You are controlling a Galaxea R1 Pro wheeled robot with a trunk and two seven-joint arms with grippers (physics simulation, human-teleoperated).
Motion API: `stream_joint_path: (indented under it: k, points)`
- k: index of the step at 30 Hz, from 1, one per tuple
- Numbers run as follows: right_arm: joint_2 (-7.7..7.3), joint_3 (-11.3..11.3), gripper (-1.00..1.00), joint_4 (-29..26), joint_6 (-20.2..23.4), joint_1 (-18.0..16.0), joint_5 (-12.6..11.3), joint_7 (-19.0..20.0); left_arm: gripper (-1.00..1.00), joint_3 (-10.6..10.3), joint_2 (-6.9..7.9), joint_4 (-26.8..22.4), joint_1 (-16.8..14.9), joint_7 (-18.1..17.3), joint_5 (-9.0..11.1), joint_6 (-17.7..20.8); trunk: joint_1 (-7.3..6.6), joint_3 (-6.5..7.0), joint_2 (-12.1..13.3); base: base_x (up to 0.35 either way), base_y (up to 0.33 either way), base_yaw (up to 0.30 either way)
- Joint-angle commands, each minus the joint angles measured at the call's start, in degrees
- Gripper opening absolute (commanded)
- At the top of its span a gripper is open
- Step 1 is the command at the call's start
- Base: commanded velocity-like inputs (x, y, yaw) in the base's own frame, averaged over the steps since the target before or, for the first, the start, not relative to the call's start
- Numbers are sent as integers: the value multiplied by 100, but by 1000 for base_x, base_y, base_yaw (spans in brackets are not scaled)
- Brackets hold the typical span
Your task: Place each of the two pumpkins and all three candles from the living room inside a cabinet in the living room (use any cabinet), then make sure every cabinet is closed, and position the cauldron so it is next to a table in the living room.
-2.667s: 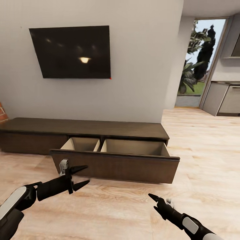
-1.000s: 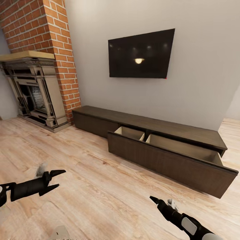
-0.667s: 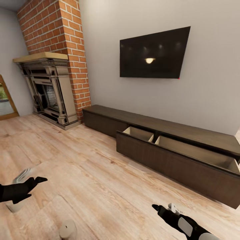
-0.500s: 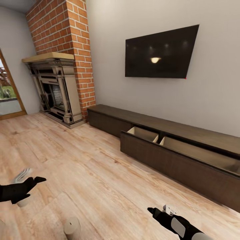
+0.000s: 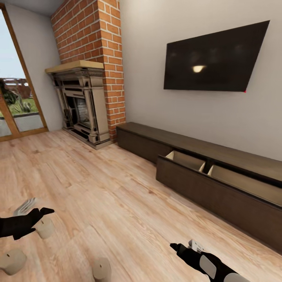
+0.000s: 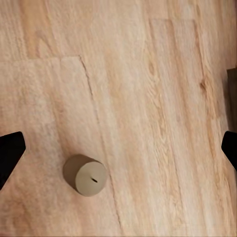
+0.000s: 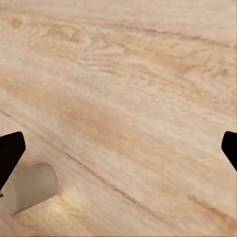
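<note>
While three candles [image 5: 46, 228] wait lower left, the cabinet [image 5: 219, 196] drawer gapes ready; both grippers, left [image 6: 118, 153] and right [image 7: 118, 153], spread empty.

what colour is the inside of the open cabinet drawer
Pale beige, against the dark-brown front of the cabinet; the drawer interior shows best in the head view.

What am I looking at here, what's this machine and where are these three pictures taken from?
It's a simulated two-armed robot. The big picture is from its head camera: the left hand and right hand, both open and holding nothing, over a wooden floor. Three candles stand there. The long dark cabinet has its drawer pulled out. The other two pictures come from cameras at the wrists, each looking down at a candle.
</note>
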Motion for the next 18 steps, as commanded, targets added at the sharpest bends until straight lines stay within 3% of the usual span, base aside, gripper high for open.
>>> stream_joint_path:
  k: [1,6,12,18]
  points:
    - [-4,48,100,-6,16,-2,-55,1,100,1,-1,-3,-5,60,60,12,1,-5,-2,222,207,195]
    - [2,55,100,-7,10,-2,-52,-16,100,-6,-1,-17,-5,56,63,12,1,-4,-2,192,163,243]
    - [8,471,100,-7,8,-2,-58,-61,100,-12,-1,-34,-5,55,67,12,1,-4,-2,49,29,270]
    - [12,568,100,-7,8,-2,-60,-72,100,-6,-1,-40,-5,55,67,18,1,-4,-2,3,2,273]
